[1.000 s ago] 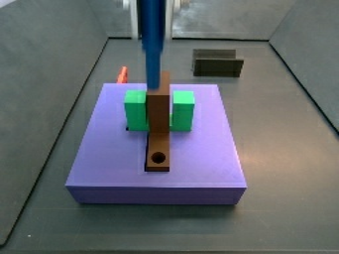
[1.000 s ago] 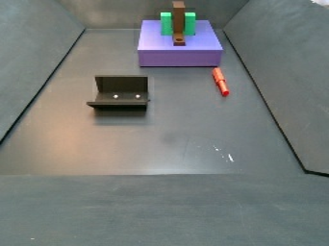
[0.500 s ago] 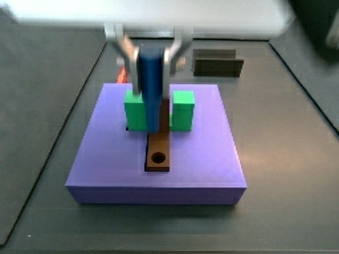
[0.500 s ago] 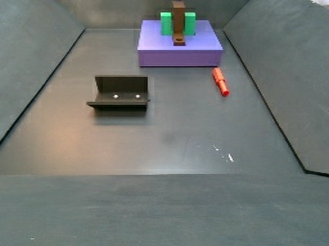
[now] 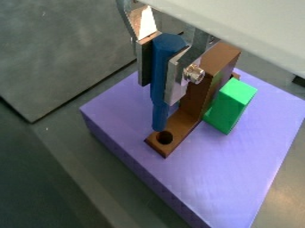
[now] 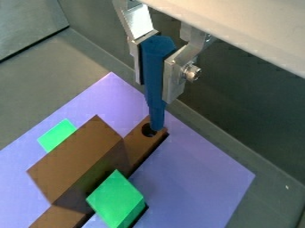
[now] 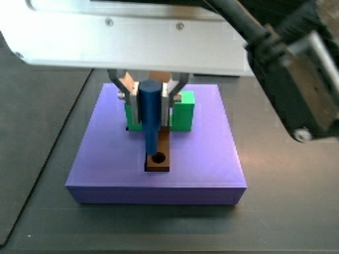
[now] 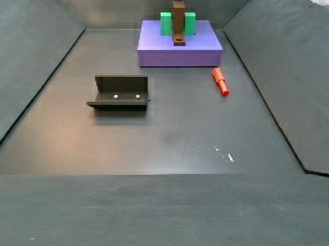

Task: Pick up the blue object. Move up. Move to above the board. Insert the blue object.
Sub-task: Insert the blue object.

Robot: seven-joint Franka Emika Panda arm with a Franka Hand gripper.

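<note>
Inserting now: the pincer (image 5: 165,64), clamped on the blue object (image 5: 159,85), hangs above the board (image 5: 226,187); judging by both wrist views, next shift slightly right in the side view that shows it, then lower into the hole (image 6: 152,132).

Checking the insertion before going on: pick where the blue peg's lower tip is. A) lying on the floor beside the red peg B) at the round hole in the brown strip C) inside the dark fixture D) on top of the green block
B: in both wrist views the gripper holds the blue peg upright over the board, its tip at the hole in the brown strip.
</note>
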